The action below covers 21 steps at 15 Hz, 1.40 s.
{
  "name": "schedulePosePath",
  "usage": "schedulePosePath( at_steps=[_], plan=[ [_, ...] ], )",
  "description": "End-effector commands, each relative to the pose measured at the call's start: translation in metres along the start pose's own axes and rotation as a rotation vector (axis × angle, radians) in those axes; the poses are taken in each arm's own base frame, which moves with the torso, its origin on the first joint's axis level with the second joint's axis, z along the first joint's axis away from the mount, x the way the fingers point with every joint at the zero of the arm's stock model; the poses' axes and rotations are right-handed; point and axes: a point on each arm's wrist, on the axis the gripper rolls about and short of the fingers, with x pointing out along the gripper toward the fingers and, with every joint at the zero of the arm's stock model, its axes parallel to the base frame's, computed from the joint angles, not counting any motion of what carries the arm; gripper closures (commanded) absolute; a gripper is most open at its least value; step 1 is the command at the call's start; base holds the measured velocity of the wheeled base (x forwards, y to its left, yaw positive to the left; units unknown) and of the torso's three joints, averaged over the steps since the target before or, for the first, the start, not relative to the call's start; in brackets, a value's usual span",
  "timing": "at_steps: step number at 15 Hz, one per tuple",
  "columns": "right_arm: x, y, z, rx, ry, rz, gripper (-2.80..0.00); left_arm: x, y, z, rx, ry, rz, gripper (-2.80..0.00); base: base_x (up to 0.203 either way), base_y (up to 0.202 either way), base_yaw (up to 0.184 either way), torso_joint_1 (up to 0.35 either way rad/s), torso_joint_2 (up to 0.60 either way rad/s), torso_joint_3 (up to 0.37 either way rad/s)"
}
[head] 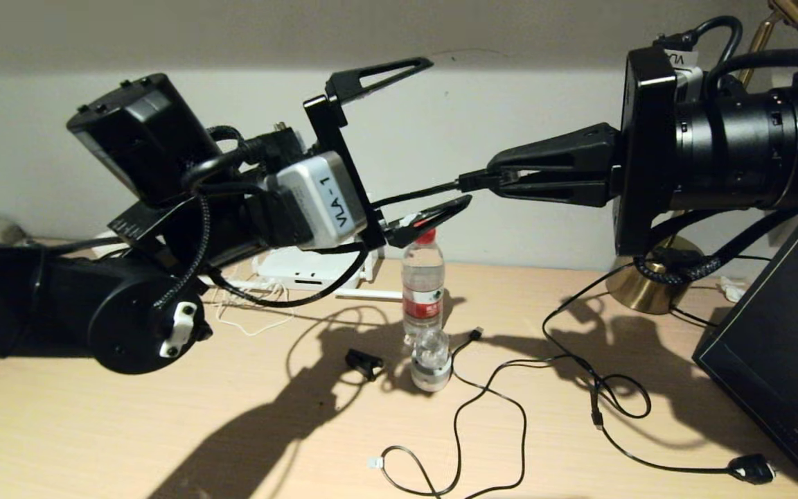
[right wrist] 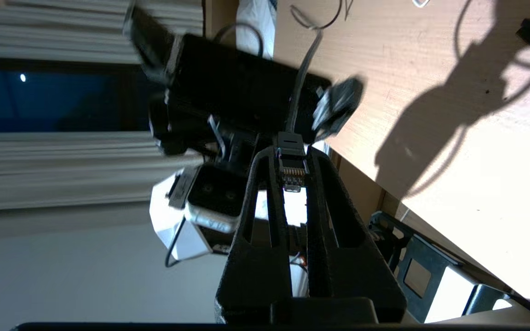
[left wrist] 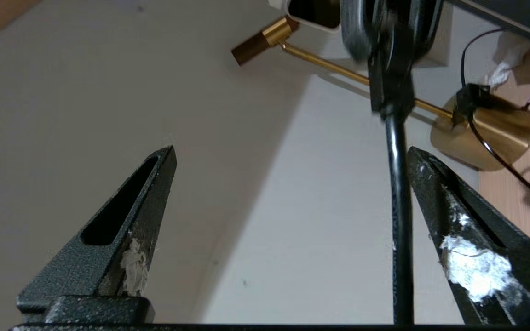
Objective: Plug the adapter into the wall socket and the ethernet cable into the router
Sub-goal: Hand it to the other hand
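Observation:
My right gripper [head: 494, 174] is raised above the desk, shut on the plug [right wrist: 291, 174] of the black ethernet cable [head: 421, 193]. The plug's gold contacts show between the fingers. From there the cable runs to my left gripper [head: 451, 132], which is raised beside it and open. The cable [left wrist: 398, 216] passes between the left gripper's wide jaws, close against one finger [left wrist: 458, 230], and is not clamped. The white router [head: 302, 267] lies at the back of the desk, mostly hidden behind my left arm. The adapter and the wall socket are out of view.
A water bottle [head: 423, 287] and a small clear jar [head: 431, 360] stand mid-desk, with a black clip [head: 364, 362] beside them. Thin black cables [head: 510, 388] loop over the front, one ending in a mains plug [head: 752, 468]. A brass lamp base [head: 641, 285] and a black box [head: 780, 346] sit at the right.

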Motion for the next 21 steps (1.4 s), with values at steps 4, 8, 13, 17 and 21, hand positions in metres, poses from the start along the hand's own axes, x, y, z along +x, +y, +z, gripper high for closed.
schedulePosePath(
  at_steps=[4,8,13,17,21],
  plan=[
    [-0.003,0.009,0.004,0.028,0.015,0.041,0.00,0.001,-0.014,-0.005,0.010,-0.002,-0.015,-2.80,0.000,0.000,0.000,0.000,0.00,0.000],
    [-0.002,0.008,0.004,0.029,0.028,0.043,0.00,-0.001,-0.008,0.004,0.021,-0.041,-0.015,-2.80,0.000,0.000,0.000,0.000,0.00,0.000],
    [0.005,0.000,0.009,0.049,0.052,0.027,0.00,-0.004,-0.006,0.013,0.017,-0.050,-0.017,-2.80,0.000,0.000,0.000,0.000,0.00,0.000],
    [0.008,-0.002,0.010,0.053,0.054,0.022,0.00,-0.006,-0.009,0.019,0.003,-0.058,-0.027,-2.80,0.000,0.000,0.000,0.000,0.00,0.000],
    [0.007,0.000,0.010,0.050,0.053,0.026,0.00,-0.003,-0.012,0.020,-0.004,-0.064,-0.031,-2.80,0.000,0.000,0.000,0.000,0.00,0.000]
  ],
)
